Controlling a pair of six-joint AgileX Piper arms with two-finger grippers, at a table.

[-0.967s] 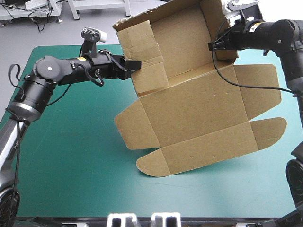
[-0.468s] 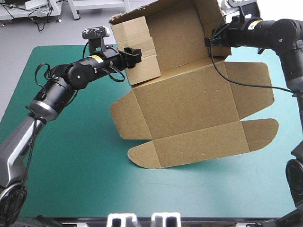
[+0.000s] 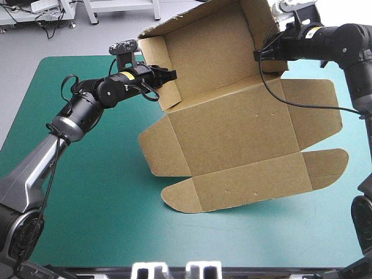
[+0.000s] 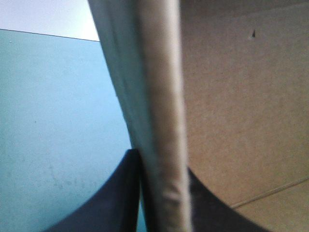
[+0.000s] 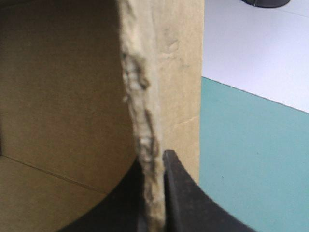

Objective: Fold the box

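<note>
high view: the brown box [image 3: 232,128] hangs tilted over the teal-green cover [image 3: 87,192], its far panels raised as walls, its near flaps spread low. the left gripper [image 3: 168,75] is clamped on the left wall's edge, the right gripper [image 3: 260,55] on the right wall's, board pinched between each pair of black fingers [image 4: 111,203]. best, i judge, to swing both walls inward together at even height, so creases bend cleanly and neither edge slips.

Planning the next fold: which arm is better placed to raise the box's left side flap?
Left, probably. The left gripper is shut on the box's left wall, right beside that left side flap; the right gripper is shut on the opposite wall, across the whole sheet.
</note>
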